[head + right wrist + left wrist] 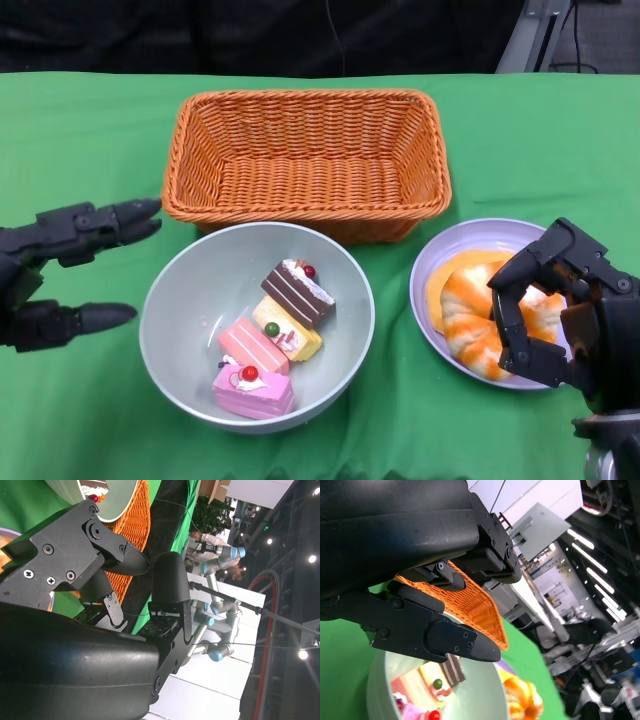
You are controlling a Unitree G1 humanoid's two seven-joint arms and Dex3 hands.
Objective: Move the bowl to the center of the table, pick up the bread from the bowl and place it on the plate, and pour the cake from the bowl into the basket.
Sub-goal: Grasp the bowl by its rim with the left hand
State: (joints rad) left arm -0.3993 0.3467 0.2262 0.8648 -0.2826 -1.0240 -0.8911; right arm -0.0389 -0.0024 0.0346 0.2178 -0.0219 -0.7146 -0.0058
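Bread (480,315) sat on plate (450,250) at right, right hand (555,305) shut just over it, holding nothing. Left hand (60,270) spread, left of bowl (170,300); cake (270,340) inside. Risk: shallow rim grip, bowl slips during pour, cake misses basket (305,160).

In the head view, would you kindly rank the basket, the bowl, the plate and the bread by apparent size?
1. basket
2. bowl
3. plate, partly hidden by the right hand, so less certain
4. bread
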